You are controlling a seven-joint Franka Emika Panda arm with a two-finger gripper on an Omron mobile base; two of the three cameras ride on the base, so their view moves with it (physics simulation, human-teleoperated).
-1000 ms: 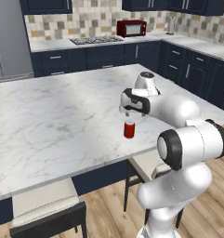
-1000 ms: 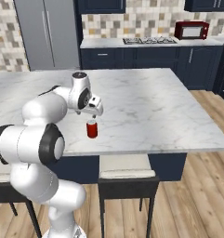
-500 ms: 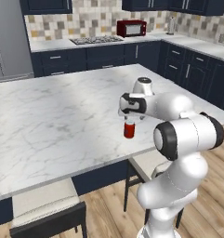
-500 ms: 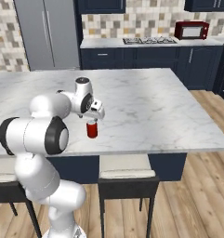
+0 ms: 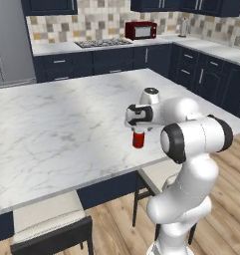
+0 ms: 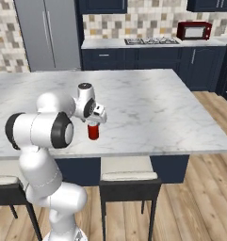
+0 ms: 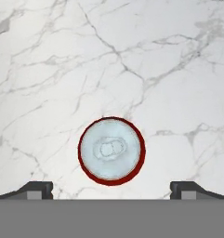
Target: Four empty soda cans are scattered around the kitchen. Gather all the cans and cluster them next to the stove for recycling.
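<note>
A: What has changed over the last second?

B: The hand has been brought lower over the red soda can (image 5: 138,140), and the forearm has been swung round toward it. The can itself has not been shifted; it stands upright on the marble island surface (image 5: 57,124), near the edge closest to the robot.

A: What does that mean for the task?

B: A grasp appears to be in preparation. Nothing has yet been lifted, and the stove (image 5: 102,43) lies well apart, on the far counter at about 11 o'clock from the can in the left base view. The carry is judged to be entirely ahead.

A: How is the arm posed?

B: The elbow is folded close to the base and the wrist is turned so that the hand points straight down. The gripper (image 6: 92,124) hangs directly above the can.

A: And the fingers?

B: They are spread fully wide. In the hand view the fingers (image 7: 35,189) are seen at 7 and 5 o'clock, with the can's silvery top just above the line between them, clear of both. No contact is made.
</note>
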